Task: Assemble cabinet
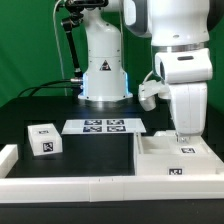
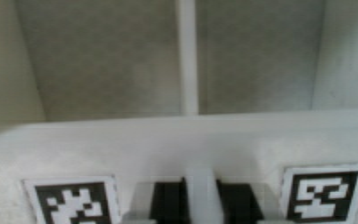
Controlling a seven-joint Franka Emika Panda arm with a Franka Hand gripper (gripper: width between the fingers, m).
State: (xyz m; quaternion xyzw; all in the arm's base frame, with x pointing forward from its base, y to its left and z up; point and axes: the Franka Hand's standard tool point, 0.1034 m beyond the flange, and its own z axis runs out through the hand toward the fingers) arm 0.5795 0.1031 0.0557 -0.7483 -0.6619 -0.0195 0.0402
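The cabinet, a white boxy shell with thin walls and square tags, lies on the black table at the exterior view's right. My gripper reaches down into its far part. In the wrist view the cabinet fills the picture. My gripper has its dark fingers standing close on either side of a thin white upright wall, between two tags. A small white tagged drawer block stands alone at the exterior view's left.
The marker board lies flat between the drawer block and the cabinet. A long low white rail edges the front of the table and turns up at the left. The arm's white base stands behind, with cables.
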